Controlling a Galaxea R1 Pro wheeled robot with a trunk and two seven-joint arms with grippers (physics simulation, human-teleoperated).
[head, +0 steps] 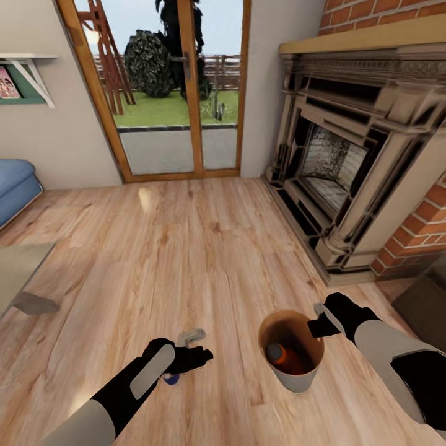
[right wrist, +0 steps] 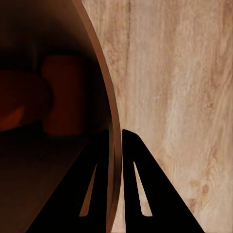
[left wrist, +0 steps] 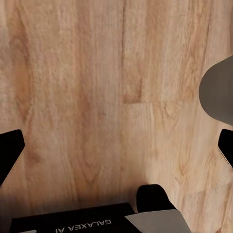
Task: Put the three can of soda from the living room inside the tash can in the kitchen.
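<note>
We're in the living room, wood-plank floor (head: 204,248), glass doors (head: 179,87) ahead, brick fireplace (head: 347,161) on our right. Trash can (head: 291,353) is held upright off the floor just in front of us, between the two arms, brown inside. Our right gripper (head: 317,323) is clamped on its rim on the far right side; in the right wrist view the two dark fingers (right wrist: 99,194) straddle the thin wall (right wrist: 112,126), one inside, one outside, pinched tight on it. At least one orange soda can (head: 277,354) lies inside the bin, grey top showing in the head view; the right wrist view shows two orange shapes (right wrist: 63,92) down in the dark, so likely both orange cans, though it's murky. Our left gripper (head: 195,353) hovers low over the floor, left of the bin and apart from it. A bit of dark blue (head: 171,379) peeks out under the left wrist, probably the blue can, mostly hidden by the arm. In the left wrist view its fingertips (left wrist: 9,150) sit wide at the frame edges with nothing between, bare floor (left wrist: 97,97) below, so spread and empty. Blue sofa (head: 15,186) at far left, grey table corner (head: 21,272) near it.
</note>
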